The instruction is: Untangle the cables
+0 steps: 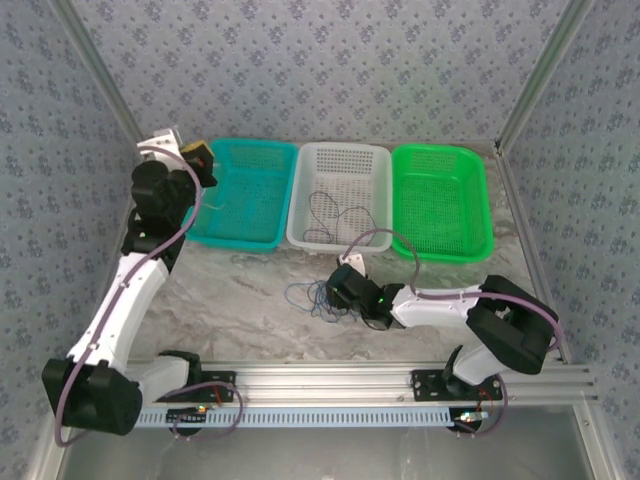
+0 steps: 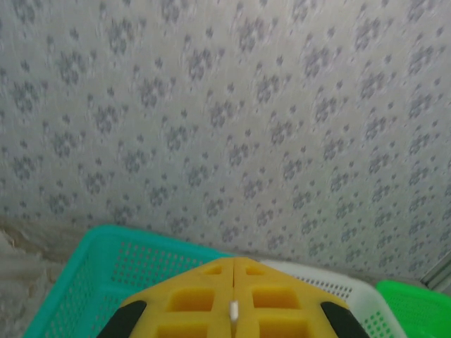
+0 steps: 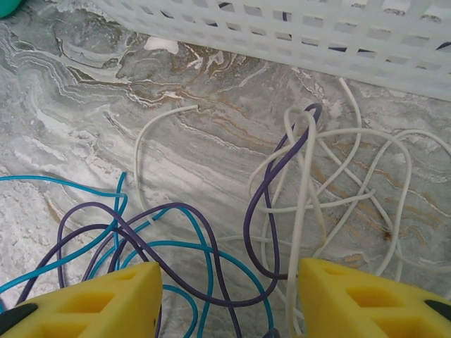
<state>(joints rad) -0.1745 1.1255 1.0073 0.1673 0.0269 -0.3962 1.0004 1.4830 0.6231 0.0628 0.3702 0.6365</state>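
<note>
As the overhead camera looks down, a marbled worktop (image 1: 240, 300) carries three baskets in a row toward 12 o'clock: teal (image 1: 245, 195), white (image 1: 340, 195) and green (image 1: 440, 200). A small tangle of thin cables (image 1: 315, 297) lies on the worktop at 6 o'clock from the white basket; another thin dark wire (image 1: 335, 215) loops inside that basket. The left arm (image 1: 130, 290) reaches to the teal basket's 10 o'clock corner. The right arm (image 1: 440, 305) stretches toward 9 o'clock, ending at the tangle.

From the left wrist, the left jaws are clenched, their yellow fingers (image 2: 197, 299) pressed together with a thin white cable between them, above the teal basket's rim (image 2: 77, 282) and facing patterned wallpaper (image 2: 225, 127).

From the right wrist, the right jaws are released, yellow fingers (image 3: 91, 303) at 7 and 5 o'clock. Between them lie blue (image 3: 70, 190), purple (image 3: 275, 176) and whitish (image 3: 303, 197) strands crossing on the worktop, the white basket's wall (image 3: 317, 35) at 12 o'clock.
</note>
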